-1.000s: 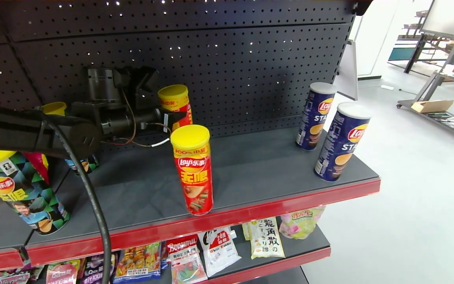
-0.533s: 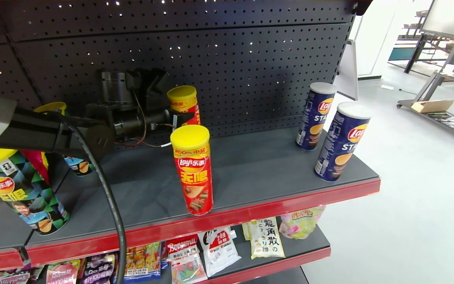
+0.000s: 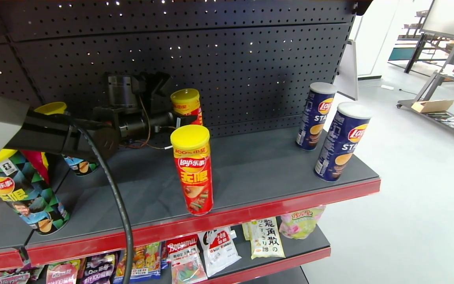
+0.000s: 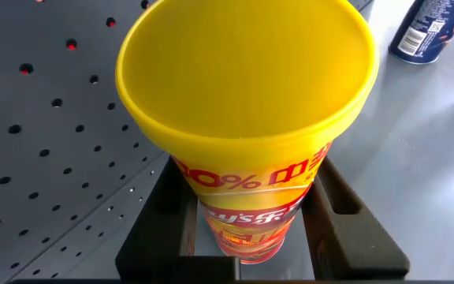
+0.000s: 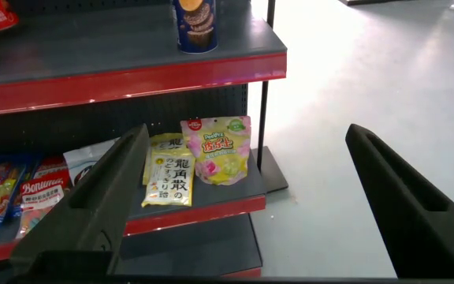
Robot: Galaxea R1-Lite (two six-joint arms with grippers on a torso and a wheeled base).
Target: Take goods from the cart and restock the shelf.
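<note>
Over the last second the left arm has carried its red can [image 3: 185, 103] a little to the right along the back of the upper shelf [image 3: 250, 173], close to the pegboard [image 3: 231, 59] and behind the upright front can [image 3: 192, 169]. The left gripper [image 3: 186, 117] is clamped around the red can below its yellow lid, a finger [image 4: 344, 229] against each side. The right gripper [image 5: 247, 138] hangs spread wide and empty before the lower shelf's snack pouches [image 5: 215, 150], and two blue cans [image 3: 343, 142] stand at the upper shelf's right end.

rear can [image 3: 186, 104] behind front can [image 3: 192, 169] | paired cans [image 3: 314, 116] rightward on shelf [image 3: 250, 173]
</note>
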